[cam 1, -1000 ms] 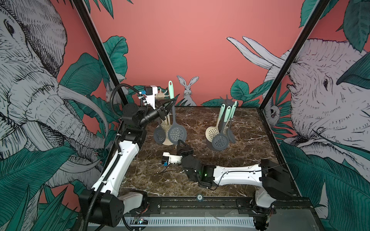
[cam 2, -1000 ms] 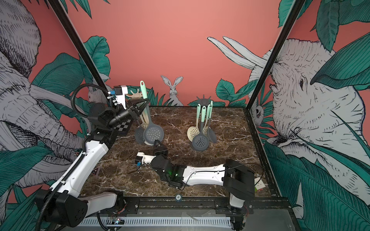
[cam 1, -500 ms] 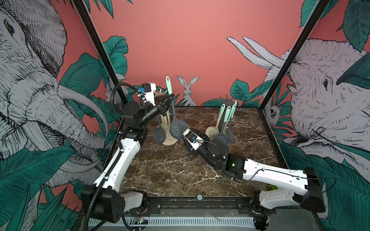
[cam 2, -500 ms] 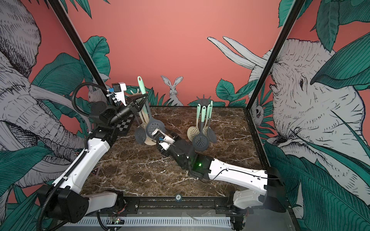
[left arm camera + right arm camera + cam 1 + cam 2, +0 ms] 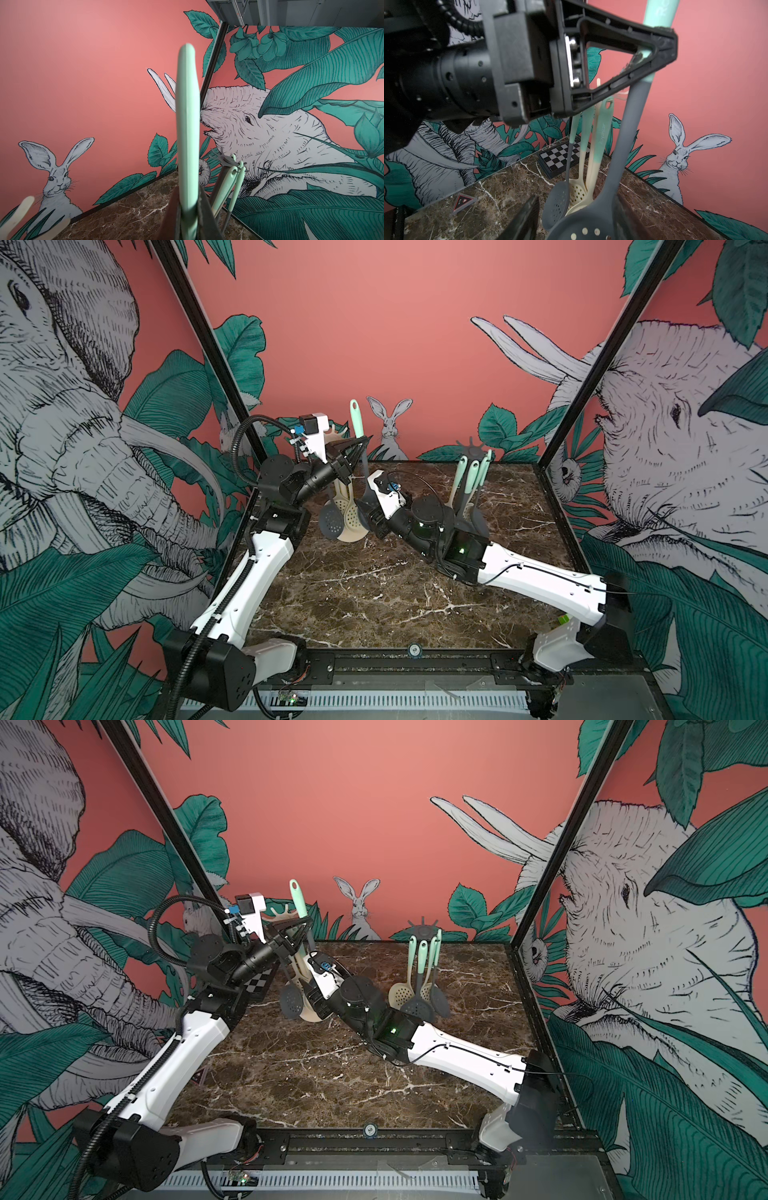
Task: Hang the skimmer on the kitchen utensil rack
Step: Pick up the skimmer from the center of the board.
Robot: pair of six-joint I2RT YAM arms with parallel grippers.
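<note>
- Pinching the skimmer (image 5: 354, 416) by its handle, left jaws hold it upright near the rack (image 5: 282, 912), toward the surface's (image 5: 374, 593) back-left corner.
- Right jaws spread around its head; only the right wrist view shows that.

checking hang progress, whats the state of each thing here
grey skimmer with mint handle: held near upright, not hung
left tool: shut on its handle
right tool: open, astride its head
beige utensil rack: skimmers hanging
grey utensil rack: skimmers hanging

On the table (image 5: 374, 593), one utensil rack (image 5: 284, 913) stands back-left beside a checkerboard (image 5: 259, 984), a second rack (image 5: 423, 925) rightward.
</note>
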